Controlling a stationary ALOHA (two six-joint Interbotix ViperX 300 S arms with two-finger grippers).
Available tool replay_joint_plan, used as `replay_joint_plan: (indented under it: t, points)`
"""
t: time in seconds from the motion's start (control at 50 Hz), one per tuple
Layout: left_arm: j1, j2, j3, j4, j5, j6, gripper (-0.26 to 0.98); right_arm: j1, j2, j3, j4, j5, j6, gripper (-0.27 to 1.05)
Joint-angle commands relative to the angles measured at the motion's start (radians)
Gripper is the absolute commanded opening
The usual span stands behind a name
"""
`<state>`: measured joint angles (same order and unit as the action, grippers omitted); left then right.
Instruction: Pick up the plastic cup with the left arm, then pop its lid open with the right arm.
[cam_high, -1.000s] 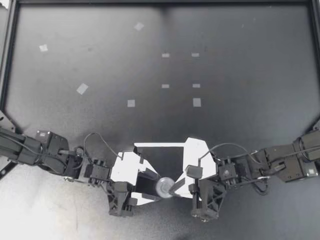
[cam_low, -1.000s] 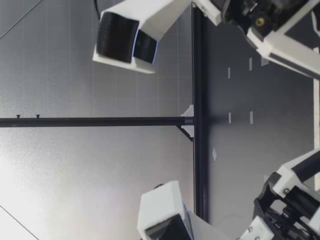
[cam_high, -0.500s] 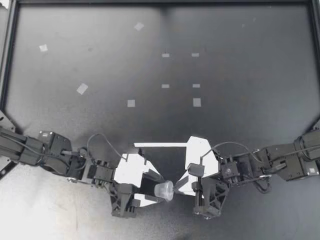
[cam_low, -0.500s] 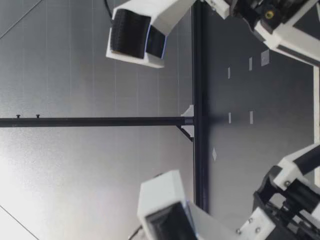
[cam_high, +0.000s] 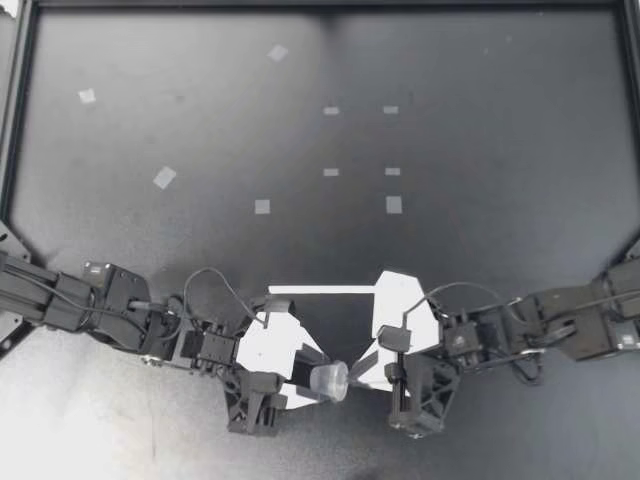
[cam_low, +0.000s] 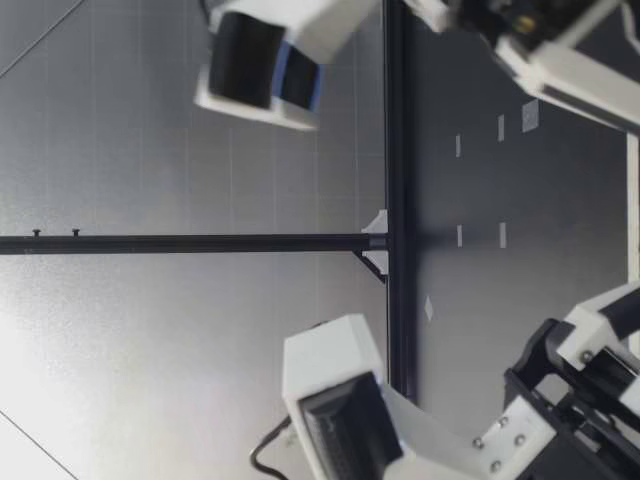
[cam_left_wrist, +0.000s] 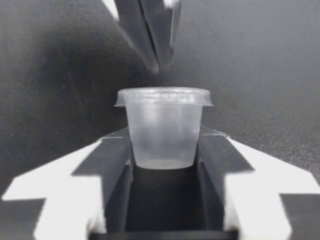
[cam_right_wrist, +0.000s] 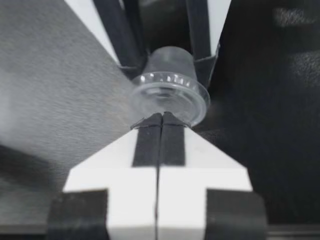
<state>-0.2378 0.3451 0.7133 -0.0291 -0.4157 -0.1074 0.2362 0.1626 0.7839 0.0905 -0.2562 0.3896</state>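
Near the 6 o'clock edge of the counter (cam_high: 450, 250), the fingers of my left gripper (cam_high: 318, 383) clasp the clear plastic portion cup (cam_high: 328, 379), whose axis runs 9-to-3 with its rim toward 3 o'clock, where my right gripper (cam_high: 352, 372), its fingers pressed together and empty, meets that rim.

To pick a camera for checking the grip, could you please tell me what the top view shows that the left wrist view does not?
Only the top view shows the tape marks on the table. The left wrist view shows fingers touching the cup from two sides. Both show the cup in my left claw, with my right claw shut beside its rim.
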Motion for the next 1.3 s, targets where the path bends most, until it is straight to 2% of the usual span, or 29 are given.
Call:
replay_joint_plan:
  t: [0.0,0.12,0.2,0.32,0.4,0.5,0.6,0.76,1.14,1.28]
  points:
    - [0.002,-0.04,-0.006,0.0,-0.003,0.005,0.19,-0.006,-0.075,0.005,0.011,-0.006,0.008,-0.07]
    - [0.002,-0.071,0.006,0.0,-0.021,0.032,0.12,-0.006,-0.164,0.052,0.032,-0.023,0.078,-0.04]
    - [0.005,-0.126,0.04,0.0,-0.1,0.081,0.12,-0.006,-0.222,0.104,0.035,-0.1,0.175,0.05]
    - [0.009,-0.204,0.115,-0.017,-0.319,0.173,0.12,-0.006,-0.249,0.212,0.037,-0.39,0.403,0.3]
    - [0.009,-0.241,0.172,-0.063,-0.497,0.25,0.12,-0.006,-0.207,0.265,0.037,-0.641,0.555,0.51]
    - [0.009,-0.252,0.201,-0.106,-0.586,0.302,0.12,-0.006,-0.121,0.264,0.034,-0.856,0.627,0.65]
    - [0.009,-0.249,0.189,-0.12,-0.578,0.308,0.12,-0.005,-0.041,0.229,0.029,-0.96,0.635,0.64]
    - [0.009,-0.242,0.176,-0.121,-0.551,0.308,0.12,-0.006,-0.003,0.173,-0.006,-0.969,0.634,0.64]
    - [0.009,-0.241,0.167,-0.123,-0.525,0.307,0.12,-0.006,-0.115,0.163,-0.034,-0.974,0.569,0.64]
    - [0.009,-0.241,0.167,-0.123,-0.5,0.29,0.12,-0.008,-0.161,0.181,-0.035,-0.968,0.48,0.64]
